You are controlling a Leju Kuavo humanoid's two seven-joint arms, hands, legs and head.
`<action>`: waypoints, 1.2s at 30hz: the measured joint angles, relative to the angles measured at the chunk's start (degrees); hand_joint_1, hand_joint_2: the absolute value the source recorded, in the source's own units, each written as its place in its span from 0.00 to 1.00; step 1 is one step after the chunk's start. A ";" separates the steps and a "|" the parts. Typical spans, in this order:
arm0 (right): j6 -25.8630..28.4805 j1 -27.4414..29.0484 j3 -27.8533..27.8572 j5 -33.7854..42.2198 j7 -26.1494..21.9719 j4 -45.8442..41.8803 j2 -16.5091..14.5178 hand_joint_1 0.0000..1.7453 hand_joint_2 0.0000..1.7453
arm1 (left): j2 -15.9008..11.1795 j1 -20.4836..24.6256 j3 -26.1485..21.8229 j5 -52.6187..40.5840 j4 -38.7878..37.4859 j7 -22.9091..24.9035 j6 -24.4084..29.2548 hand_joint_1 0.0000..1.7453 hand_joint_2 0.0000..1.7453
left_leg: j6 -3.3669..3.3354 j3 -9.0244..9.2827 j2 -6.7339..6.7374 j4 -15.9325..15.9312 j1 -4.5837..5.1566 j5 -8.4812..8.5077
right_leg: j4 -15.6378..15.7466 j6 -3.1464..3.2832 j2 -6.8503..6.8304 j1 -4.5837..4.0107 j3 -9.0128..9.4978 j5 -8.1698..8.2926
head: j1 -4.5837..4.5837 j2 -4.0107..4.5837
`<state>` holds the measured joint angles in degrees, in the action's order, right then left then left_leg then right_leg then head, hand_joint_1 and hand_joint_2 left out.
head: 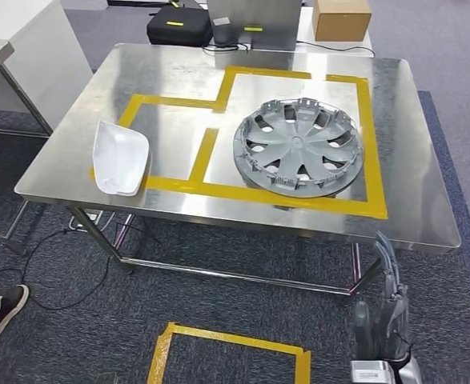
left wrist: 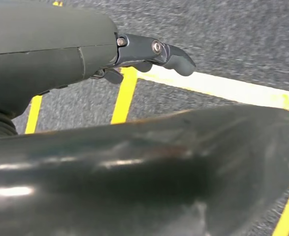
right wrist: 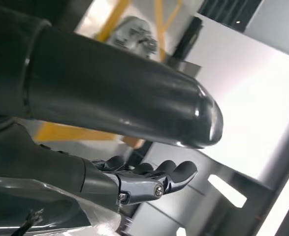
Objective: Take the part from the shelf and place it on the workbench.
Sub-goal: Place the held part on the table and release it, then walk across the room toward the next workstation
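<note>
Robot hand on the right (head: 384, 320) hangs low off the near right corner of the surface (head: 401, 216), its fingers (right wrist: 150, 178) spread and holding nothing; the left robot hand (left wrist: 150, 54) hangs over the carpet and its yellow floor tape (left wrist: 125, 96), fingers extended and likewise empty. Two parts already lie on the steel surface: a grey wheel cover (head: 299, 144) inside the larger yellow-taped box, and a white curved shell (head: 119, 158) at the near left, overlapping the tape line and close to the edge. Judging from this, placement looks done or nearly so, and the risks lie in what follows. The white shell sits close enough to the edge that a bump to the surface could tip it off. The right arm, close beside the surface's corner, could clip the rim if it rises carelessly. A person's shoe (head: 2, 312) shows at the left, near trailing cables (head: 57, 240) on the floor.
</note>
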<state>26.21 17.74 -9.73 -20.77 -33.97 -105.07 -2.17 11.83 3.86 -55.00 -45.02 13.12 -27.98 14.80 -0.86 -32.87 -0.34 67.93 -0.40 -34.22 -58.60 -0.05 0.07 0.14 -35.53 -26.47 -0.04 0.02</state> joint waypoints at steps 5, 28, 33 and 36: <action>-7.64 2.30 7.45 2.09 -2.12 6.03 -4.43 0.00 0.00 | 0.56 0.02 -1.15 0.42 0.10 0.00 0.68 0.00 0.00 | -1.43 6.86 0.25 -11.50 1.55 2.42 | 0.51 -1.07 -0.14 -0.11 -0.68 2.29 | -0.02 0.00; -9.86 -15.37 57.71 -20.50 16.70 81.31 -11.45 0.00 0.00 | 2.00 -1.09 -5.76 -1.42 0.13 0.64 0.63 0.00 0.00 | 1.42 -4.87 0.86 5.64 0.57 -0.91 | 3.26 0.41 -0.64 0.21 6.56 -2.57 | 0.32 0.00; -10.59 -16.18 56.83 -25.32 23.31 87.15 -11.15 0.00 0.00 | 1.87 -0.72 -5.77 -2.28 0.13 0.91 0.67 0.00 0.00 | -0.09 6.28 1.25 -9.48 0.92 3.48 | 1.83 -0.09 -0.82 -0.17 3.21 -0.70 | 0.37 0.00; -11.27 -16.31 55.55 -27.81 23.23 88.79 -11.11 0.00 0.00 | 1.81 -0.46 -5.84 -2.38 0.13 1.37 0.95 0.00 0.00 | -0.89 7.15 1.09 -12.71 1.14 3.08 | 1.71 -1.05 -1.52 -0.17 2.51 0.18 | 0.35 0.00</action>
<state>14.94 1.43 45.82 -48.58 -10.73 -16.28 -13.28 13.63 3.39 -60.84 -47.40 13.25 -26.62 15.75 -1.75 -25.72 0.75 55.22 0.74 -31.14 -56.90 -1.10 -1.45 -0.03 -33.02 -26.30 0.31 0.02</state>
